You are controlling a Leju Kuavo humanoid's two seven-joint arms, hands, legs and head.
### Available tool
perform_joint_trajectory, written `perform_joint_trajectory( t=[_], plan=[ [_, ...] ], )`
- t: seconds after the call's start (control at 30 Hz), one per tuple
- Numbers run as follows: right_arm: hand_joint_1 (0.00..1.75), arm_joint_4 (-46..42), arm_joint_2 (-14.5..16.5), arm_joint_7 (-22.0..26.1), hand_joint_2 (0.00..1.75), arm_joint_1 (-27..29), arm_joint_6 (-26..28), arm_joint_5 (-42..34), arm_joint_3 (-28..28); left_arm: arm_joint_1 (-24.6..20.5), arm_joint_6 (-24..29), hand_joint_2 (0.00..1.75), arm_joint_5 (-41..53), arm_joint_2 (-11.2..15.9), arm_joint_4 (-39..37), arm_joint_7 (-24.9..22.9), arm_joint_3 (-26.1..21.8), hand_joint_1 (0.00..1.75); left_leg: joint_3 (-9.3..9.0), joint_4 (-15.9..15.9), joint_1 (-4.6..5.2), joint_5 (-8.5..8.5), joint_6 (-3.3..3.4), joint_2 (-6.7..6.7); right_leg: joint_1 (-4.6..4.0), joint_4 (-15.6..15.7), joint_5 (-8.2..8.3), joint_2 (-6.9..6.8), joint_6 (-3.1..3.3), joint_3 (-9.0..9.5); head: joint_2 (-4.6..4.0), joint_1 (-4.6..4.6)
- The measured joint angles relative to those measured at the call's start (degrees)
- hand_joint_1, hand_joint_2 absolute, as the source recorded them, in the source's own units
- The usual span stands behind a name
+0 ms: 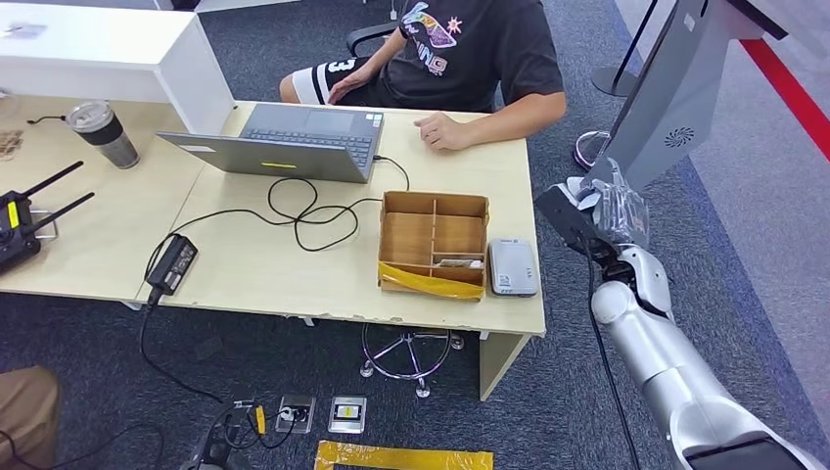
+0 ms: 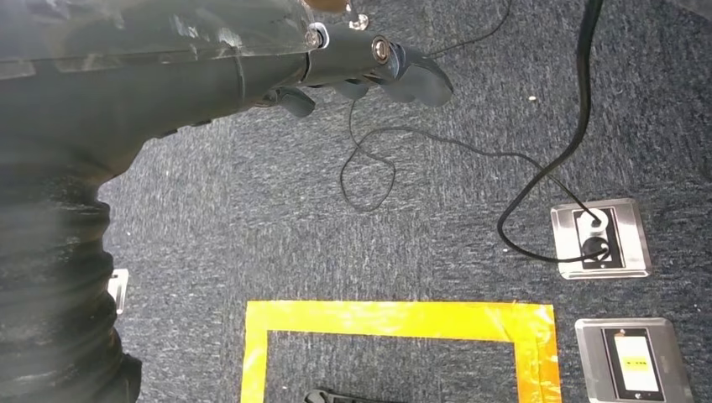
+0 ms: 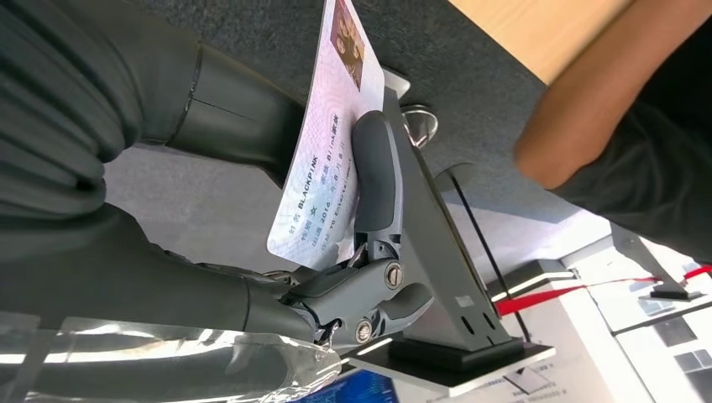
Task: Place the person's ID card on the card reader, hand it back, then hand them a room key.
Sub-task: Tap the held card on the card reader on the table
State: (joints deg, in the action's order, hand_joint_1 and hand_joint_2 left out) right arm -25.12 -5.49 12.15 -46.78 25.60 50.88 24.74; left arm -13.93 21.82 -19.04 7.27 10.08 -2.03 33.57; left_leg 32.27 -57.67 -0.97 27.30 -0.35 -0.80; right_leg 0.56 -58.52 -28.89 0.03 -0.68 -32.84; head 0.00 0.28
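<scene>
My right hand [image 3: 336, 218] pinches the person's white ID card [image 3: 323, 143] between thumb and fingers; printed text and a photo show on the card. In the head view that right hand [image 1: 597, 211] is raised off the table's right edge, beside the grey card reader [image 1: 512, 266]. The reader lies flat on the table next to a brown cardboard organizer box [image 1: 434, 245] that holds a card in its front slot. The person [image 1: 460, 49] sits across the table, one hand [image 1: 440, 130] resting on it. My left hand [image 2: 353, 71] hangs over the carpet with fingers curled and nothing in it.
An open laptop [image 1: 294, 142] with a cable [image 1: 303, 211] and power brick [image 1: 172, 262] lies left of the box. A tumbler [image 1: 101, 132] and a radio [image 1: 24, 220] sit far left. A grey kiosk stand [image 1: 675, 88] rises right of the table. Floor sockets [image 2: 600, 238] and yellow tape [image 2: 395, 323] mark the carpet.
</scene>
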Motion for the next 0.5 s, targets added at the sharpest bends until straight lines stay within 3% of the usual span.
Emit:
perform_joint_trajectory(
  t=[0.5],
  plan=[
    [1.75,1.29,0.33,0.98,1.75,3.57,-0.1,1.38,-1.15,0.12,0.02,1.75,0.0,0.28,0.0,-0.22,0.0,0.0,0.05,0.01,0.01,0.0,0.0,-0.01,0.01,-0.01,0.01,0.0,0.01,0.01,0.0,0.01]
  ],
)
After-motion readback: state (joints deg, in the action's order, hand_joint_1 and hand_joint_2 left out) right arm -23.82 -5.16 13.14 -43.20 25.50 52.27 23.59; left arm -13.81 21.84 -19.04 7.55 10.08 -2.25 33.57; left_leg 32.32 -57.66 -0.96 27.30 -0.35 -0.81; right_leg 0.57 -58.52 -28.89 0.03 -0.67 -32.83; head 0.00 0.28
